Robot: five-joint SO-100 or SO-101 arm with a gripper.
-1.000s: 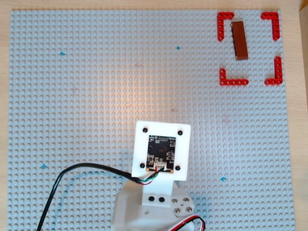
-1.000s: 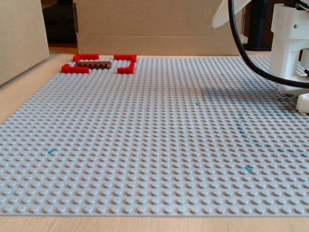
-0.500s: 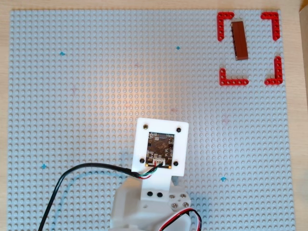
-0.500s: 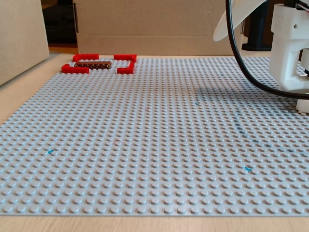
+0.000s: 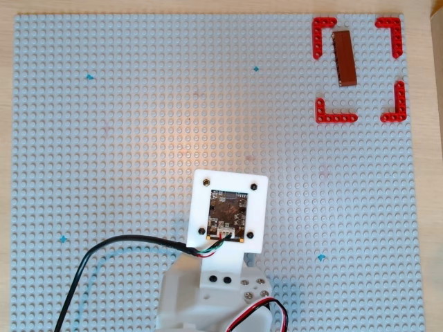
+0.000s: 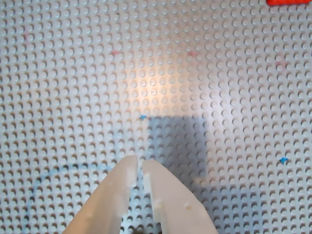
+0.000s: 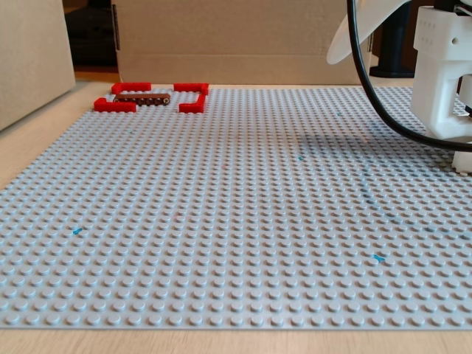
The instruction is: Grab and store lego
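Start at the left of the baseplate [image 5: 83,138]: in the overhead view you have only bare grey studs there, with a small blue mark near the far-left corner and another near the near-left edge. These look like position markers rather than things to pick.

Move toward the middle and you meet the arm [image 5: 225,228], parked by the near edge with its white camera plate facing up and a black cable [image 5: 104,256] trailing off to the near-left. In the wrist view the gripper [image 6: 138,164] points at plain studs, its white fingers drawn almost together with only a thin slit between them and nothing held, so count it as clenched and empty. Its shadow falls just ahead of the tips, which suggests it hangs a little above the plate.

Carry on to the far-right corner. Four red corner pieces [image 5: 322,36] mark out a square frame there, apparently the storage spot. The lego [image 5: 344,58] lies flat inside that frame, close to its left side and running toward the far edge, on its side with the studs facing left, free of the arm. The fixed view shows the same from the side, the lego [image 7: 143,97] sitting low between the red pieces.

Judging by that, your brick already rests in its store and is well apart from the gripper; the arm looks to be near its rest pose.
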